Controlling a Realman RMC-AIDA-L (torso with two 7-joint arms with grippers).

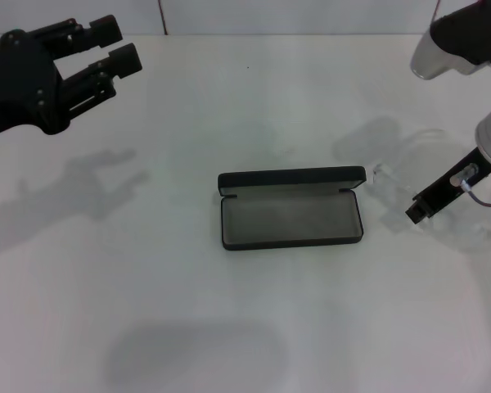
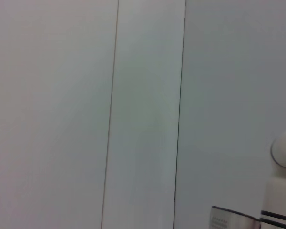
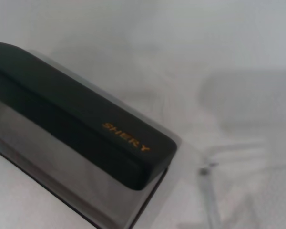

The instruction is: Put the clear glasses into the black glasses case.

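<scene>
The black glasses case (image 1: 290,214) lies open in the middle of the white table, its grey lining up and its lid standing along the far side. In the right wrist view the lid (image 3: 86,119) shows gold lettering. The clear glasses (image 1: 395,177) lie on the table just right of the case, faint against the white; one clear arm and a small hinge (image 3: 206,169) show in the right wrist view. My right gripper (image 1: 423,206) hangs low over the glasses. My left gripper (image 1: 116,44) is raised at the far left, open and empty.
The white table (image 1: 229,327) ends at a pale wall along the far edge. The left wrist view shows only wall panels and part of a white robot body (image 2: 282,157).
</scene>
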